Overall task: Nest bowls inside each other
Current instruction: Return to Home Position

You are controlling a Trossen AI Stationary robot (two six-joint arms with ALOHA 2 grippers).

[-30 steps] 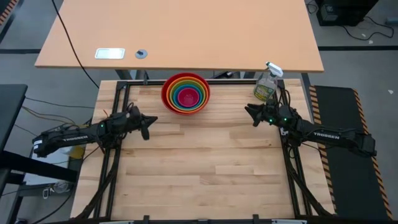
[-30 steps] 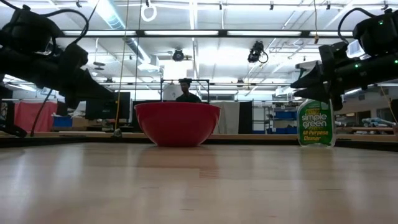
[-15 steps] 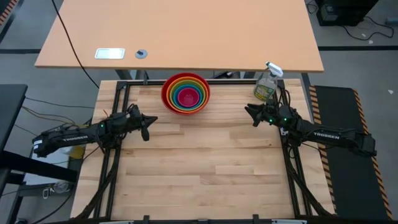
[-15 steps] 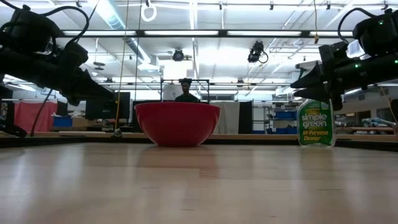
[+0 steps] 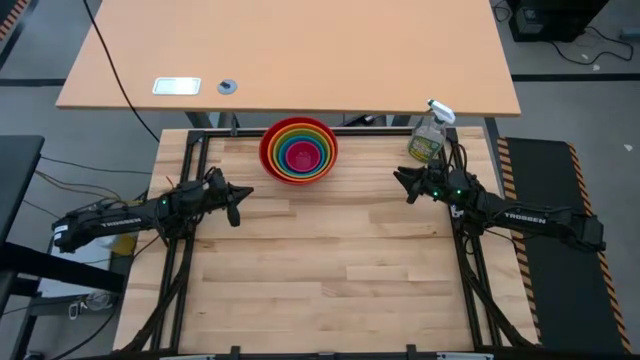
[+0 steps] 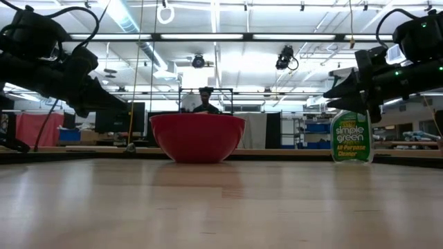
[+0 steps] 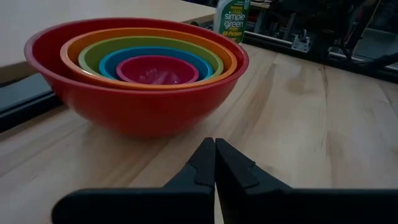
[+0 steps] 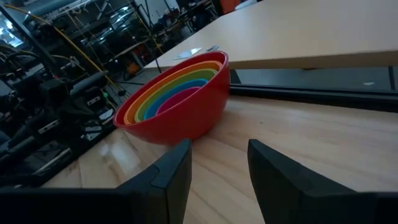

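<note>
The bowls (image 5: 298,150) stand nested at the middle of the table's far edge. The red one (image 7: 137,106) rests on the wood and holds the orange, green, blue and pink (image 7: 157,67) bowls inside it. My left gripper (image 5: 240,193) hovers to the stack's near left, shut and holding nothing; its tips (image 7: 215,152) point at the red bowl. My right gripper (image 5: 400,180) hovers well to the stack's right, open and holding nothing (image 8: 219,152), and it faces the bowls (image 8: 180,106). In the low view only the red bowl (image 6: 197,137) shows.
A clear spray bottle (image 5: 428,140) of green liquid stands at the far right corner, just behind my right gripper. Beyond the far edge lies a larger tan table (image 5: 300,50). A person (image 6: 205,104) shows behind the bowl in the low view. Bare wood (image 5: 330,260) spreads toward the near edge.
My left gripper has rolled a little about the line it points along, staying in place and shut. The bowls have not moved.
</note>
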